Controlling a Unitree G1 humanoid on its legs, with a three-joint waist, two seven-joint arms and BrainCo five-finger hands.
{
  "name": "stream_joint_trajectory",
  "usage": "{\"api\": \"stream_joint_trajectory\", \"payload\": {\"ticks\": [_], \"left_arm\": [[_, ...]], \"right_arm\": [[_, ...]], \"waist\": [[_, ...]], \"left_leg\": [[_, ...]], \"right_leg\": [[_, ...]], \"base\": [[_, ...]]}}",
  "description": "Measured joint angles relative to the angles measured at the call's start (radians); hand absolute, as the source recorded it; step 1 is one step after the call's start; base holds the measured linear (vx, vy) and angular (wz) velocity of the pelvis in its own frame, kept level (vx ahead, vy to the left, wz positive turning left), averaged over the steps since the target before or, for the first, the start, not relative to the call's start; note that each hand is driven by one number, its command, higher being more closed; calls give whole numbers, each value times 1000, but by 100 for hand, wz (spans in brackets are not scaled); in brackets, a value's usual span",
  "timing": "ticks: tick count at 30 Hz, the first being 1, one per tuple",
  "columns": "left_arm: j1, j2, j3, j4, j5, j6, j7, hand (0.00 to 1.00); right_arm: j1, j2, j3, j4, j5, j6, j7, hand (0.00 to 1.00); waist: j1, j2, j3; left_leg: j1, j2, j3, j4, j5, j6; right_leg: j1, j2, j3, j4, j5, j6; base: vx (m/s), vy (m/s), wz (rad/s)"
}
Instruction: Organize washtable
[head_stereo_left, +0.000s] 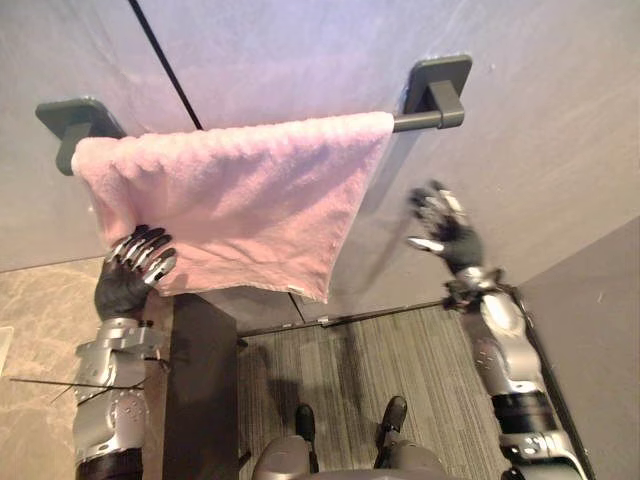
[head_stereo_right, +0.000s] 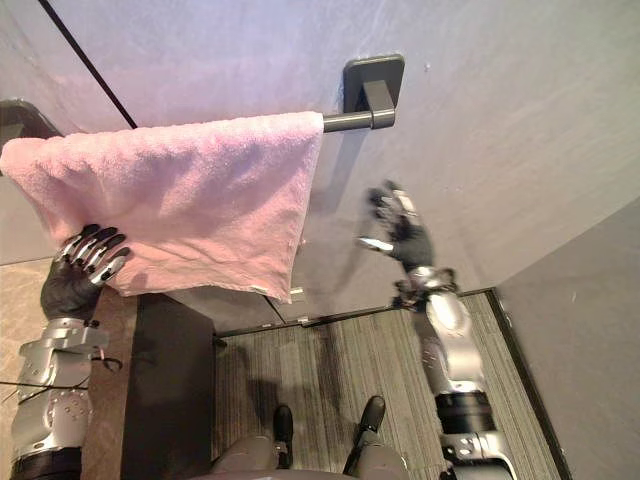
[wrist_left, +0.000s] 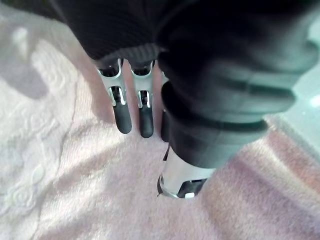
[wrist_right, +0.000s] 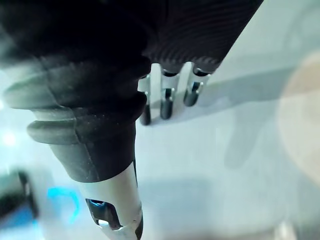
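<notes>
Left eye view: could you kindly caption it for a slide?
Left hand rests open on a pink towel draped over the wall rail; right hand open, apart.

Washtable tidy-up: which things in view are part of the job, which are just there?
Job: pink terry towel draped over the dark grey metal wall rail; left hand open against its lower edge; right hand open, clear of the towel.
Just there: dark cabinet side; grey striped carpet.
</notes>
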Motion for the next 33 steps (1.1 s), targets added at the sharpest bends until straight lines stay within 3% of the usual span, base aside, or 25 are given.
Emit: {"api": "stream_joint_trajectory", "payload": {"ticks": [5,8,13,17,20,23,26,33], "left_arm": [[30,-62,108,0,-1,3,-1,0],[60,-106,167,0,-3,6,3,0],[59,-113,200,-1,-4,6,27,0],[61,-113,208,-21,0,6,41,0],[64,-111,208,-46,2,4,47,0],[62,-102,204,-46,2,3,49,0],[53,-66,194,-47,1,-5,49,0],[9,-23,136,-142,1,-36,49,0]], "right_arm": [[118,9,-316,0,-108,3,-101,0],[125,16,-472,-1,-189,13,-212,0],[128,17,-537,-15,-224,40,-306,0],[109,13,-533,-143,-240,44,-324,0],[20,0,-468,-229,-250,36,-322,0],[-86,-43,-297,-298,-215,3,-299,0],[-172,-58,-106,-348,-147,-38,-213,0],[-307,-54,335,-323,38,-57,1,0]], "waist": [[-9,3,-6],[-29,7,-38],[-32,17,-69],[-32,32,-86],[-32,30,-102],[-30,25,-105],[-25,18,-110],[4,9,-115]], "left_leg": [[33,0,0,-5,0,0],[45,0,-1,-8,-1,0],[63,7,0,-9,-4,-6],[68,9,-2,-8,-4,-7],[70,10,-2,-6,-3,-9],[88,10,-6,-3,-2,-9],[93,11,-8,1,-2,-8],[101,6,-14,1,-2,-4]], "right_leg": [[29,1,1,0,-10,7],[40,1,-1,-4,-18,5],[60,2,-3,-4,-35,11],[71,3,-4,-5,-39,11],[73,3,-7,-5,-35,10],[89,2,-8,-4,-31,5],[98,2,-10,-4,-31,5],[110,-1,-16,-1,-31,5]], "base": [[2,6,-2],[0,0,0],[-32,4,-1],[-16,-1,2],[0,0,0],[28,13,4],[9,12,6],[3,6,2]]}}
